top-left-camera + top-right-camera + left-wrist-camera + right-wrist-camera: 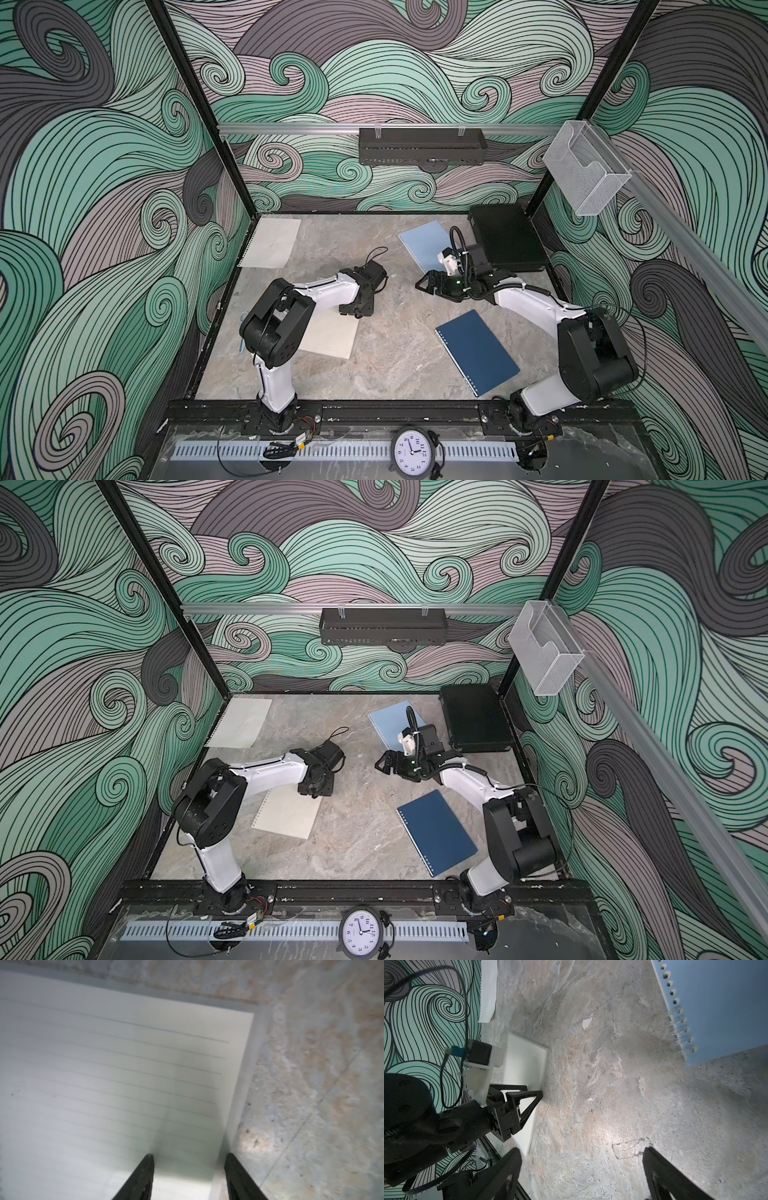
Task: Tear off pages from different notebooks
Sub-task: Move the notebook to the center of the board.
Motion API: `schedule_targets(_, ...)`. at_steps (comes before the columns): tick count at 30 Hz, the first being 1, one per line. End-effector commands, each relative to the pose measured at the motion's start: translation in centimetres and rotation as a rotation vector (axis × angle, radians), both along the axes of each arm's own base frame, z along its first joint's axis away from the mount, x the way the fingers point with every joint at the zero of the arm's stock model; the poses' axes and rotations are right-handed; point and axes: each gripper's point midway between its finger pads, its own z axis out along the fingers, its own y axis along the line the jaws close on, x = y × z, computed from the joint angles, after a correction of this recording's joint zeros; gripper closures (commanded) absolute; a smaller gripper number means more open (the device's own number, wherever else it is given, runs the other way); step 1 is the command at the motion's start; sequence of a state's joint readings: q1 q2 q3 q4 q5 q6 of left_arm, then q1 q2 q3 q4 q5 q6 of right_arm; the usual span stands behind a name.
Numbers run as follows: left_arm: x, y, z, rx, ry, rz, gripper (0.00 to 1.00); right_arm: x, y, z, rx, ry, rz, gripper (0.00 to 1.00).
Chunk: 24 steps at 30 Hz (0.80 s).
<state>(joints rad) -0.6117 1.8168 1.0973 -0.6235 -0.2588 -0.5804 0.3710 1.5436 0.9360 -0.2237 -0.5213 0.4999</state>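
Three notebooks are noted flat on the marbled table (395, 374), well apart from one another. The cream notebook (332, 338) lies at the near left, partly hidden under the left arm; its punched edge is seen in a top view (266, 808). The navy notebook (478, 353) lies closed at the near right, beside the right arm's base, with the wire binding along its long left edge. The light blue notebook (422, 243) lies closed at the far right, just beside a black case (507, 237) in the far right corner, and is partly covered by the right wrist. One loose page (270, 243) is seen in both top views (239, 723), flat in the far left corner, with its row of holes against the left wall. The left gripper (190, 1167) is pointed down at the far right corner of the cream notebook (124, 1064). Its fingers (145, 1176) are held part-way apart, one over the lined top sheet and one at the sheet's outer edge, and nothing is seen clasped between them. Contact with the paper cannot be told. The right gripper (581, 1167) is held over bare table between the light blue notebook (726, 1012) and the cream notebook (527, 1068). Its fingers (508, 1178) are spread wide and nothing is grasped.
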Motion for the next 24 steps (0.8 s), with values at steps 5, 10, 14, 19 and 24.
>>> schedule_targets(5,-4.1,5.3,-2.1,0.118,0.139,0.070,0.47,0.7,0.2,0.1,0.014,-0.008,-0.012,0.08)
schedule_targets(10,-4.5,6.9,-2.1,0.097,0.130,0.152,0.47,0.8,0.3,0.1,0.019,-0.007,-0.012,0.08)
schedule_targets(14,-4.5,8.2,-1.9,0.075,0.119,0.223,0.47,0.6,0.3,-0.1,0.023,0.000,-0.011,0.08)
schedule_targets(19,-4.7,10.1,-1.6,0.095,0.093,0.313,0.47,0.3,0.4,-0.3,0.029,0.000,-0.012,0.08)
schedule_targets(24,-4.7,10.8,-1.3,0.110,0.073,0.345,0.47,0.2,0.4,-0.4,0.029,0.001,-0.008,0.08)
